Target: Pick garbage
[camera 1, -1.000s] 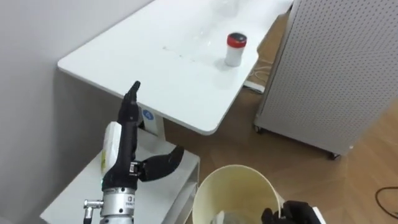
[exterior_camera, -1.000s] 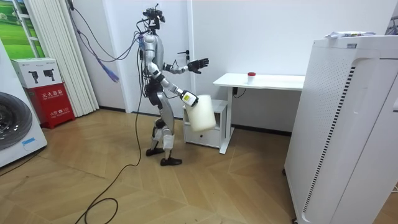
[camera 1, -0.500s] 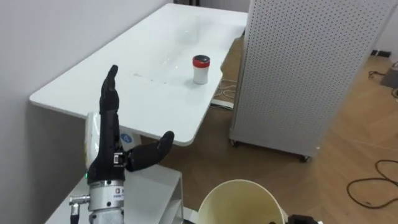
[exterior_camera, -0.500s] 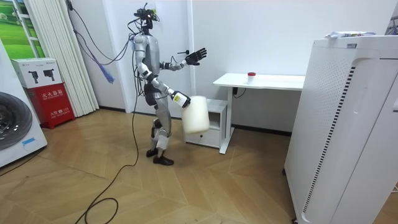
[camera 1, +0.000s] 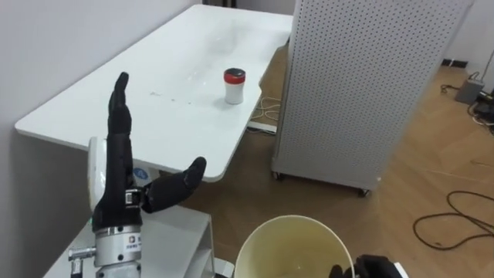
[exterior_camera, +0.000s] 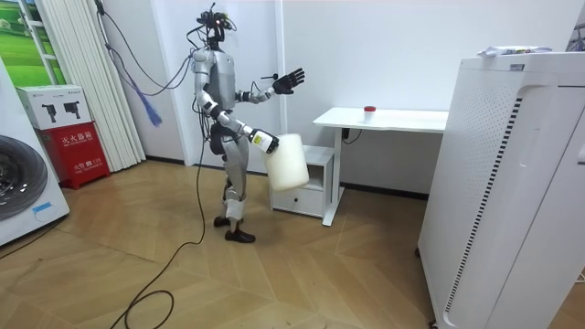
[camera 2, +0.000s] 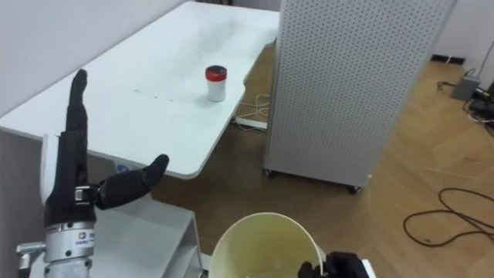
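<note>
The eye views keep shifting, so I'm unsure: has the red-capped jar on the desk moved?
No. In the room view the red-capped jar stays put on the white desk; the head camera shifted.

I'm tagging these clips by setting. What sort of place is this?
Probably a test room set up like a home: a plain white desk, a washing machine, and a tall perforated white cabinet on a wood floor.

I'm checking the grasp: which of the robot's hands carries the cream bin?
The right hand, gripping the cream bin at its rim. The left hand is raised with straight fingers, empty, before the white desk.
</note>
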You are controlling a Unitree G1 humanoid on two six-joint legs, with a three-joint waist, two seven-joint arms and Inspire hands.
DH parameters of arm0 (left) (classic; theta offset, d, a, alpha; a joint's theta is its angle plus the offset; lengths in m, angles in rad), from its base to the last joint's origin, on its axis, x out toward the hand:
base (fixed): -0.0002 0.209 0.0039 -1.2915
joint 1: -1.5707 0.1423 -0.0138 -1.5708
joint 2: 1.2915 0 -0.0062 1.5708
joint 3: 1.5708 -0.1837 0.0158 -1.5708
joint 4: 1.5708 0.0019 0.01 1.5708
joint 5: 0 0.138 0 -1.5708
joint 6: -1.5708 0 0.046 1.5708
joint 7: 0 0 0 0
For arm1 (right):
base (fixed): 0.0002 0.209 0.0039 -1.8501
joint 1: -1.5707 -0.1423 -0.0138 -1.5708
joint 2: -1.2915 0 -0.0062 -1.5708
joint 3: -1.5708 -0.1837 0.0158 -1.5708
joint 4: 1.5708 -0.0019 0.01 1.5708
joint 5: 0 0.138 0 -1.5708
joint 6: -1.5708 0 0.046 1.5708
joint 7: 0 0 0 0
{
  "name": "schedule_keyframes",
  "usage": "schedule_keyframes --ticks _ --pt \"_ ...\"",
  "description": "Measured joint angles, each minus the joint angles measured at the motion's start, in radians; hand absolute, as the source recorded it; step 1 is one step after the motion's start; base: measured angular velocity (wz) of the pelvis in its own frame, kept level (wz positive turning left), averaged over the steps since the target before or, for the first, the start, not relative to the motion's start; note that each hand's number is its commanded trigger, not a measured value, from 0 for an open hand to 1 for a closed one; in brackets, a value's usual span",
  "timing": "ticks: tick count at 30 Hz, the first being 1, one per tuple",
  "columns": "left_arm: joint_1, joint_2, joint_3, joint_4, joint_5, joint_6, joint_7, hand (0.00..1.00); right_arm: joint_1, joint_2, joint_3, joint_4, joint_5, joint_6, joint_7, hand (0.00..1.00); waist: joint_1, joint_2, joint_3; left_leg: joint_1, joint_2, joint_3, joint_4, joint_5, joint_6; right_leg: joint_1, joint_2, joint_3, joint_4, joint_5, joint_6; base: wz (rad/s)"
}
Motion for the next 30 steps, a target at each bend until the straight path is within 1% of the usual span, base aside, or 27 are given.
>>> schedule_keyframes --ticks 1,2,3,4,5,6,7,8,9,11,17,22,23,24,25,26,27,28,29,30 --pt "0.007 0.000 0.001 -0.006 -0.001 0.000 0.000 0.00 0.000 0.000 0.001 -0.007 0.000 0.000 0.003 1.00 0.005 0.001 0.0003 0.000 -0.001 -0.024 0.001 0.000 0.000 0.003 0.007 0.017 -0.002 0.004 -0.002 -0.60" --pt "0.017 0.000 0.001 -0.013 0.000 0.000 -0.001 0.00 -0.002 0.000 0.006 -0.011 0.000 0.000 0.007 1.00 0.007 0.003 0.0014 -0.010 -0.006 -0.076 0.019 0.000 0.000 0.006 0.013 0.033 -0.003 0.011 -0.006 -0.44" --pt "0.028 0.000 0.001 -0.013 -0.001 0.000 -0.002 0.00 -0.002 -0.001 0.007 -0.011 0.000 0.001 0.017 1.00 0.007 0.002 0.0032 -0.035 -0.015 -0.115 0.069 0.001 -0.003 0.011 0.012 0.054 -0.004 0.013 -0.007 -0.37" --pt "0.035 0.000 0.001 -0.013 -0.001 0.000 -0.002 0.00 -0.001 -0.002 0.007 -0.010 0.000 0.001 0.020 1.00 0.009 0.002 0.0039 -0.046 -0.014 -0.138 0.088 0.002 -0.007 0.014 0.010 0.066 -0.004 0.013 -0.006 -0.33" --pt "0.042 -0.001 0.001 -0.014 -0.002 0.000 -0.002 0.00 -0.001 -0.005 0.003 -0.009 0.000 0.002 0.025 1.00 0.009 0.009 0.0034 -0.057 -0.022 -0.197 0.062 0.004 -0.013 0.015 0.010 0.081 -0.002 0.013 -0.005 -0.19" --pt "0.040 0.000 0.001 -0.014 -0.002 0.000 -0.002 0.00 -0.001 -0.006 0.000 -0.009 0.000 0.002 0.027 1.00 0.005 0.012 0.0056 -0.062 -0.024 -0.227 0.036 0.005 -0.014 0.014 0.011 0.082 -0.002 0.012 -0.002 -0.18" --pt "0.039 -0.001 0.002 -0.014 0.000 0.000 -0.003 0.00 -0.001 -0.006 -0.010 -0.009 -0.001 0.008 0.035 1.00 0.004 0.017 0.0074 -0.058 -0.028 -0.266 0.006 0.007 -0.015 0.011 0.016 0.084 0.000 0.010 0.002 -0.08" --pt "0.038 0.000 0.006 -0.015 0.000 0.000 -0.004 0.00 0.000 -0.005 -0.018 -0.009 -0.009 0.015 0.042 1.00 0.002 0.018 0.0068 -0.050 -0.032 -0.274 -0.011 0.007 -0.014 0.005 0.020 0.086 0.000 0.011 0.006 -0.08" --pt "0.038 0.003 0.008 -0.015 -0.001 0.000 -0.006 0.00 0.002 -0.005 -0.026 -0.009 -0.020 0.016 0.050 1.00 0.001 0.017 0.0069 -0.041 -0.037 -0.274 -0.036 0.008 -0.010 -0.003 0.026 0.082 0.000 0.012 0.009 -0.03" --pt "0.047 0.003 0.008 -0.015 0.000 0.000 -0.010 0.00 0.016 -0.006 -0.035 -0.015 -0.037 0.017 0.057 1.00 0.003 0.015 0.0067 -0.038 -0.041 -0.274 -0.042 0.013 -0.003 -0.004 0.024 0.079 0.000 0.014 0.010 0.00" --pt "0.048 0.005 0.008 -0.015 0.001 0.000 -0.020 0.00 0.027 -0.005 -0.036 -0.024 -0.074 0.017 0.068 1.00 0.002 0.017 0.0062 -0.037 -0.039 -0.278 -0.042 0.013 -0.002 -0.001 0.024 0.078 -0.005 0.014 0.009 0.00" --pt "0.048 0.005 0.010 -0.016 -0.002 0.000 -0.017 0.00 0.029 -0.005 -0.035 -0.030 -0.073 0.017 0.070 1.00 0.006 0.015 0.0055 -0.022 -0.035 -0.268 -0.052 0.013 -0.003 0.001 0.027 0.075 0.003 0.011 0.004 -0.02" --pt "0.048 0.004 0.010 -0.017 -0.002 0.000 -0.017 0.00 0.028 -0.005 -0.035 -0.035 -0.072 0.017 0.070 1.00 0.009 0.012 0.0059 -0.023 -0.032 -0.256 -0.047 0.013 -0.003 -0.003 0.028 0.062 0.005 0.009 0.001 -0.20" --pt "0.048 0.004 0.012 -0.018 -0.002 0.000 -0.017 0.00 0.027 -0.005 -0.033 -0.035 -0.072 0.017 0.071 1.00 0.020 0.008 0.0075 -0.028 -0.030 -0.245 -0.027 0.013 -0.004 -0.006 0.026 0.058 0.008 0.005 -0.003 -0.24" --pt "0.048 0.005 0.013 -0.018 -0.002 0.000 -0.018 0.00 0.027 -0.004 -0.032 -0.035 -0.071 0.017 0.071 1.00 0.024 0.003 0.0072 -0.035 -0.030 -0.240 -0.007 0.012 -0.005 -0.008 0.021 0.051 0.018 -0.002 -0.006 -0.26" --pt "0.048 0.005 0.017 -0.018 -0.001 0.000 -0.018 0.00 0.027 -0.001 -0.032 -0.035 -0.071 0.017 0.071 1.00 0.030 -0.006 0.0074 -0.055 -0.026 -0.231 0.051 0.006 -0.016 -0.014 0.009 0.037 0.042 -0.019 -0.010 -0.13" --pt "0.048 0.006 0.016 -0.018 -0.003 0.000 -0.019 0.00 0.028 -0.001 -0.031 -0.033 -0.071 0.017 0.068 1.00 0.029 -0.008 0.0085 -0.081 -0.019 -0.231 0.129 -0.004 -0.031 -0.014 0.005 0.039 0.057 -0.031 -0.014 -0.11" --pt "0.048 0.007 0.016 -0.018 -0.003 0.000 -0.020 0.00 0.028 -0.001 -0.031 -0.032 -0.071 0.017 0.066 1.00 0.030 -0.008 0.0087 -0.095 -0.012 -0.229 0.174 -0.008 -0.039 -0.010 0.007 0.040 0.061 -0.036 -0.018 -0.10" --pt "0.048 0.008 0.018 -0.018 -0.002 0.000 -0.021 0.00 0.028 0.001 -0.026 -0.030 -0.071 0.017 0.061 1.00 0.034 -0.010 0.0130 -0.124 0.001 -0.226 0.267 -0.008 -0.039 -0.001 0.013 0.051 0.073 -0.048 -0.028 -0.12" --pt "0.048 0.007 0.020 -0.017 -0.003 -0.001 -0.023 0.00 0.028 0.001 -0.021 -0.029 -0.070 0.017 0.060 1.00 0.035 -0.005 0.0160 -0.170 0.022 -0.226 0.385 -0.004 -0.044 0.009 0.030 0.051 0.081 -0.060 -0.042 -0.11"
